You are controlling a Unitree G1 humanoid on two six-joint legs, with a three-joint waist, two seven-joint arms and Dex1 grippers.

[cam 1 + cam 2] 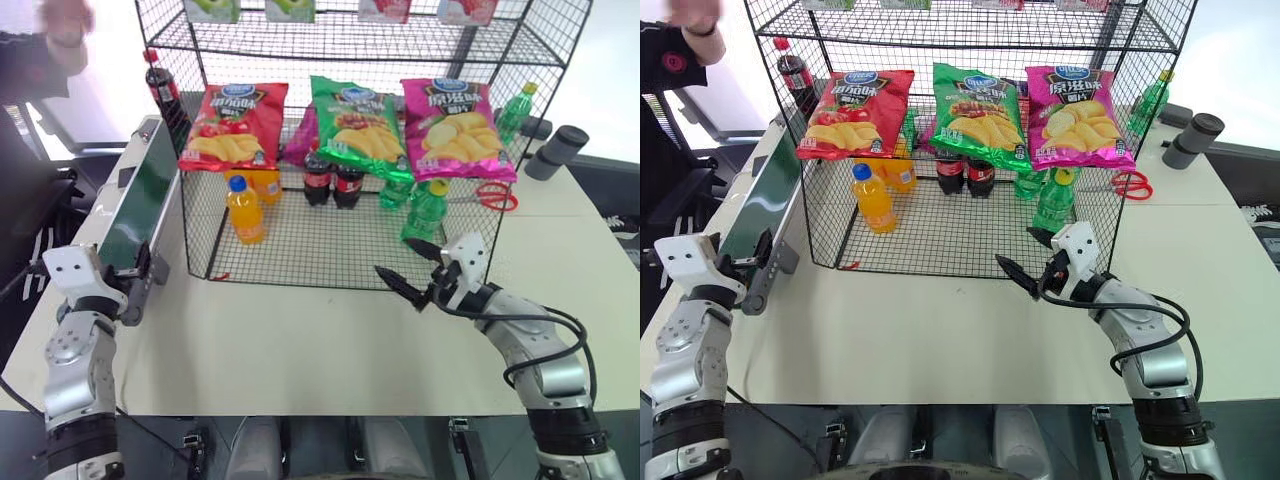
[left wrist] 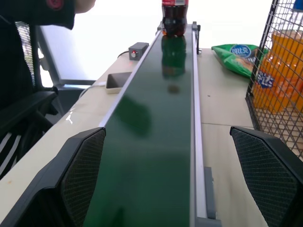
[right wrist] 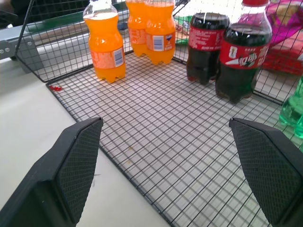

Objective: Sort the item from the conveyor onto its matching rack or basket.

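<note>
- Cola bottle (image 1: 163, 88) upright at the far end of the conveyor (image 1: 140, 205), well apart from both grippers.
- Left gripper (image 2: 170, 184), fingers spread and empty, at the conveyor's near end.
- Right gripper (image 1: 408, 268), spread and empty, faces the basket (image 1: 300, 245).

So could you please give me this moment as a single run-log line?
cola bottle: far end of conveyor | left hand: open at near end | right hand: open at basket front
</note>
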